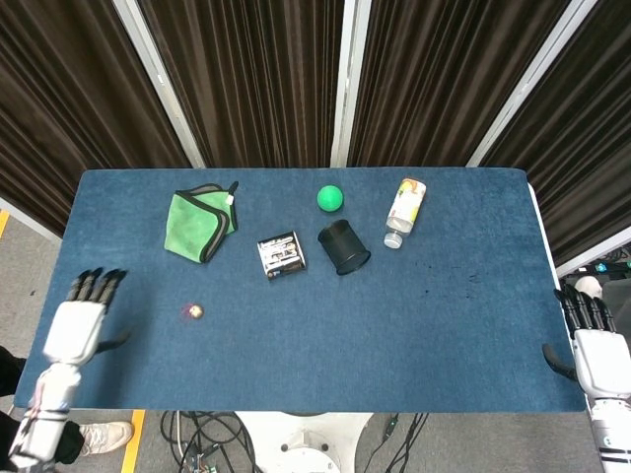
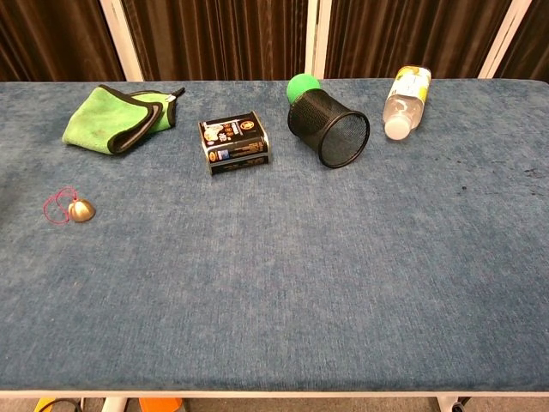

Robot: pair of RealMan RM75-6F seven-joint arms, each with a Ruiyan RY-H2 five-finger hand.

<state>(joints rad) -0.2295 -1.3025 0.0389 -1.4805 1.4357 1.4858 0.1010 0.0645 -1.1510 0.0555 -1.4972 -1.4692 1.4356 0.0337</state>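
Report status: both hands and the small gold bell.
Left hand open, above the table near its left edge. Right hand open at the right edge. Small gold bell with red string lies alone on the blue cloth; nothing near it.

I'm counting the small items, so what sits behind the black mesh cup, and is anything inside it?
Behind the tipped black mesh cup sits a green ball, its lower part covered by the cup in the chest view. The cup's open mouth looks empty, though its deepest part is too dark to check.
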